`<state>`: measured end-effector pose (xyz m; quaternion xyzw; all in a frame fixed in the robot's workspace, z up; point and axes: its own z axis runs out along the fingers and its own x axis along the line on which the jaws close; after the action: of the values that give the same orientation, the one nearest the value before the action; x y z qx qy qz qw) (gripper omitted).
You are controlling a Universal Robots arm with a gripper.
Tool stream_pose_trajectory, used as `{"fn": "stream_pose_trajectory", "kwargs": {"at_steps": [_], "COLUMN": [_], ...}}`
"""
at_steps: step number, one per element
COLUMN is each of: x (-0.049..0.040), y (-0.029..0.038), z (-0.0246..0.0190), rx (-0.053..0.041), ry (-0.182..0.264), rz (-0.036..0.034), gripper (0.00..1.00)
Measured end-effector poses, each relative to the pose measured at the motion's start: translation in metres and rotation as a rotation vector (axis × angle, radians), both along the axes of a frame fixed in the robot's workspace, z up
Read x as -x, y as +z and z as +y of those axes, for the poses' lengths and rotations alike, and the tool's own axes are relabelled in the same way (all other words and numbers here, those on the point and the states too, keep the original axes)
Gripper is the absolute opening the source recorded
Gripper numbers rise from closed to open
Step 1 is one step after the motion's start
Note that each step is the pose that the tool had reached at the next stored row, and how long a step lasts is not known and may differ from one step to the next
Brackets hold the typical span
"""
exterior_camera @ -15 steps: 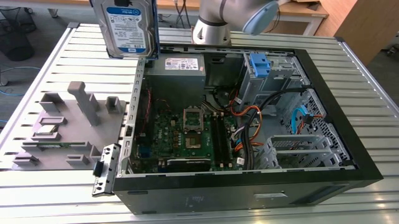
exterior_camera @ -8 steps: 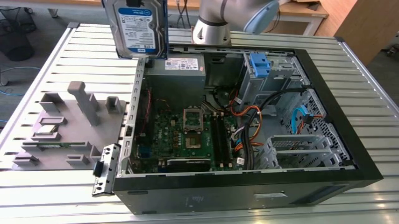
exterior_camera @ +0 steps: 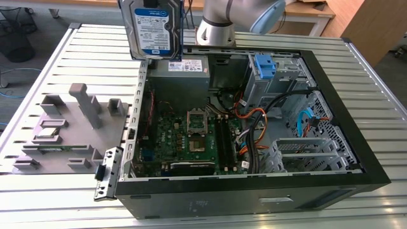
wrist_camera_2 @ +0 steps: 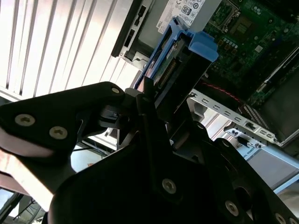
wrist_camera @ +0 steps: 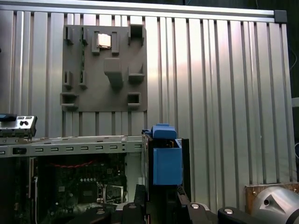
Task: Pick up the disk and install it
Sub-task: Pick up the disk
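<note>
The disk (exterior_camera: 154, 28) hangs upright, up and to the right of the grey parts tray (exterior_camera: 76, 138) in the exterior view, over the open computer case (exterior_camera: 254, 195). The gripper (wrist_camera_2: 156, 100) jaws are clamped across its thickness. It looks stiff, dense and shock-sensitive, best held by its metal sides. The exterior view shows its label, while both wrist views show its blue bracket (wrist_camera: 167, 161).

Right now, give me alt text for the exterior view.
The disk hangs upright above a corner of an open computer case, label facing the camera. A grey fixture plate lies at the exterior view's left.
</note>
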<state>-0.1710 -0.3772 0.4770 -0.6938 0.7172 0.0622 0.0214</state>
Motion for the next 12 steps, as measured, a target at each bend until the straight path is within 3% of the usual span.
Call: {"fn": "stream_pose_trajectory", "kwargs": {"at_steps": [12], "x": [-0.0353], "y": [0.0], "z": [-0.0001], "rx": [0.0001], "ry": [0.0], "rz": [0.0012], "gripper": [0.35]}}
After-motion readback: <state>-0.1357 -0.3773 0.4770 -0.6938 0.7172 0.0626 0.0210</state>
